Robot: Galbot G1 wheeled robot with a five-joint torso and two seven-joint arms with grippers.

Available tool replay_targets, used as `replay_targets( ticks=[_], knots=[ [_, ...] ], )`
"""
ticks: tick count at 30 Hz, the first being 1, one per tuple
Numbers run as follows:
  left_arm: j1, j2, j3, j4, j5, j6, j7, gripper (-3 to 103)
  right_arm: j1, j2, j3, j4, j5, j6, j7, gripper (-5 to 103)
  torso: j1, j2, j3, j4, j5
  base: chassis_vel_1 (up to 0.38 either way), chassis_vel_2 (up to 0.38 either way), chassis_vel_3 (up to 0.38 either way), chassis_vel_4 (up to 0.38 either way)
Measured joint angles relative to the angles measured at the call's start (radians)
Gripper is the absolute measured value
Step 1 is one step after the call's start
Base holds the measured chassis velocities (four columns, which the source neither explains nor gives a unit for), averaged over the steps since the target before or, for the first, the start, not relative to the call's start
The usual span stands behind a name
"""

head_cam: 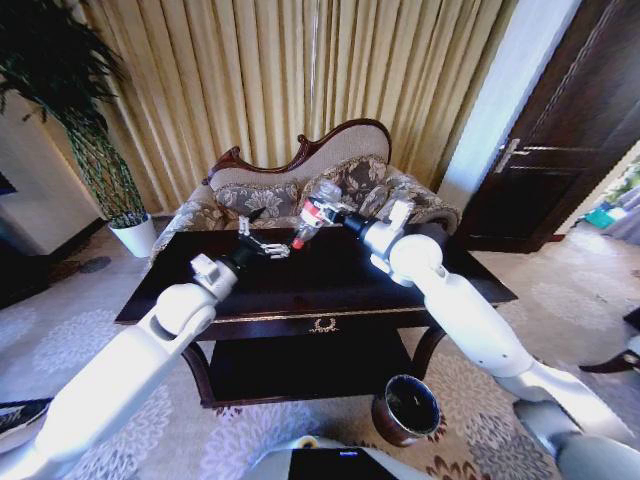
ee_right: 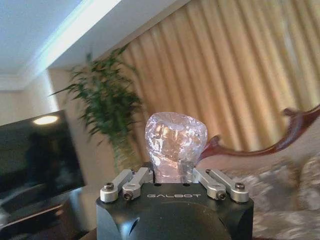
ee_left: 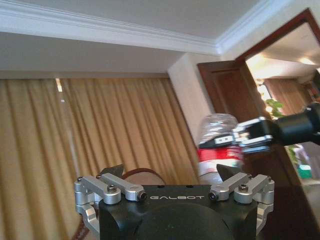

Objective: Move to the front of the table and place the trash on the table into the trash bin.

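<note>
Clamping the bottle [head_cam: 312, 213] above the table [head_cam: 330, 285], the right gripper [head_cam: 318, 212] tilts it, cap toward 7 o'clock, base toward 1; the left gripper [head_cam: 264, 247] hangs spread beside; trash bin [head_cam: 406, 409] on patterned carpet [head_cam: 90, 345] at 5 o'clock, curtains [head_cam: 290, 80] behind

The surface [head_cam: 300, 285] of the dark table lay bare in front, so open room was left across its near half. Above its far edge the right gripper [head_cam: 318, 211], clamped on the bottle [head_cam: 312, 216], was raised, and the left gripper [head_cam: 262, 243], jaws spread, was held just beside it; the gap between them was narrow. The sofa [head_cam: 330, 180] stood close behind the table. The trash bin [head_cam: 406, 408] was set on the floor at the table's front right leg, its mouth unobstructed.
</note>
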Motion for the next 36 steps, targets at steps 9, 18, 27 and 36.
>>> replay_targets(
  ticks=[9,18,27,36],
  knots=[
    [0.086,0.012,-0.185,-0.021,-0.055,0.045,-0.039,100,-0.050,-0.043,0.048,-0.017,-0.131,0.037,0.046,25,0.000,0.000,0.000,0.0000,0.0000,0.000,0.000,0.000,0.000],
    [0.192,0.013,-0.385,0.017,-0.119,0.099,-0.088,100,-0.146,-0.065,0.081,-0.028,-0.279,0.073,0.103,25,0.000,0.000,0.000,0.0001,0.0000,0.000,0.000,0.000,0.000],
    [0.352,-0.001,-0.592,0.100,-0.165,0.109,-0.125,100,-0.262,-0.098,0.170,-0.030,-0.371,0.092,0.131,25,0.000,0.000,0.000,0.0001,-0.0001,0.000,0.000,0.000,0.000],
    [0.427,0.002,-0.677,0.110,-0.207,0.107,-0.119,100,-0.321,-0.140,0.252,-0.053,-0.401,0.097,0.138,25,0.000,0.000,0.000,-0.0002,0.0001,0.000,0.000,0.000,0.000]
  ],
)
